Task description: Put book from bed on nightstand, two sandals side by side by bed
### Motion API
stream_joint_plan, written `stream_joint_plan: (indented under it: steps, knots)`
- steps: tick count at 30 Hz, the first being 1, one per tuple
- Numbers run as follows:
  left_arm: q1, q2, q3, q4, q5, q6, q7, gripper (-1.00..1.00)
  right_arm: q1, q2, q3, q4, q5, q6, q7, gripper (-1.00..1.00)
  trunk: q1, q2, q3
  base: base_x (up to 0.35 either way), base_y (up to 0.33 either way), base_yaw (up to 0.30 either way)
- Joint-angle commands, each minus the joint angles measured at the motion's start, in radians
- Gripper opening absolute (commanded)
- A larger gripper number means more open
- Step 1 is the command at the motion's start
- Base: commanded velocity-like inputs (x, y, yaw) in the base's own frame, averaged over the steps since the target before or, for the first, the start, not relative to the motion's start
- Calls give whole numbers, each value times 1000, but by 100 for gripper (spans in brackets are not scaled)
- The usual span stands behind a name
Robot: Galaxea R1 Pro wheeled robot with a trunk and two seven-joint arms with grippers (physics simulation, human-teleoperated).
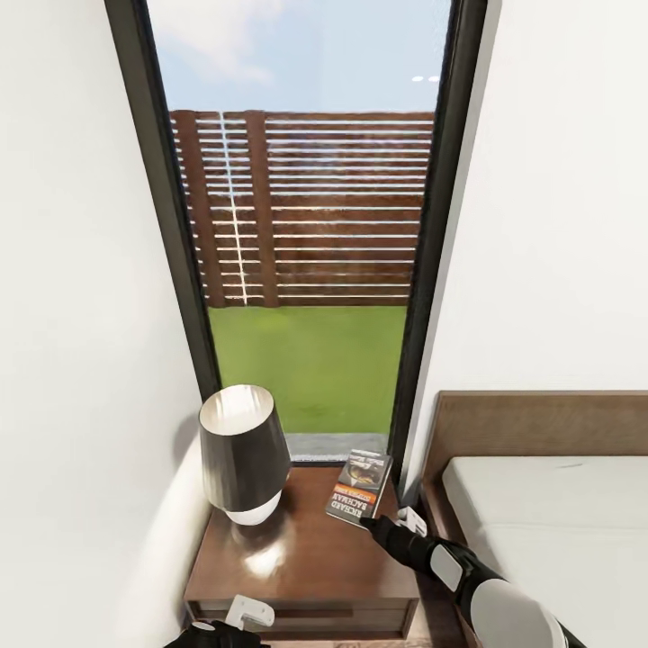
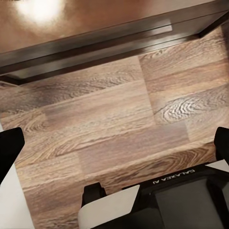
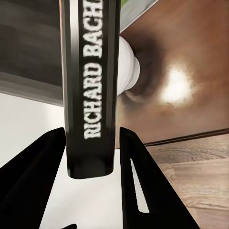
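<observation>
Holding the thin dark-covered paperback book (image 1: 359, 487) between its closed fingers, the right tool (image 1: 389, 520) has it over the glossy dark brown wooden nightstand (image 1: 297, 558), beside the dark-shaded lamp (image 1: 241, 452), seemingly unreleased; sandals remain, and the left tool (image 2: 114, 143) gapes empty.

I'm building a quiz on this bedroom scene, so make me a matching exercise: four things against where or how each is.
Things:
1. book
2. lamp
3. mattress
4. right gripper

States:
a. pale, inside the dark bed frame
b. on the nightstand's left part
c. closed on the book
d. over the nightstand's far right corner, held

Pairs: 1-d, 2-b, 3-a, 4-c
</observation>
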Motion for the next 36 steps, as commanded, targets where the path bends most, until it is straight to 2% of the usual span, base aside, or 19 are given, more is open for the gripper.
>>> stream_joint_plan:
  steps: [1,14,36]
  knots:
    - [-1,1,-3,-1,5,4,-1,100,0,1,-9,-3,8,8,4,-100,4,-9,-5,0,0,0]
    - [-1,1,-4,-1,4,2,0,100,0,2,-9,-4,8,8,-33,-100,54,-100,-46,0,0,0]
    - [-1,0,-5,-1,4,-20,0,100,0,2,-9,-4,7,9,-37,-100,138,-254,-115,0,0,0]
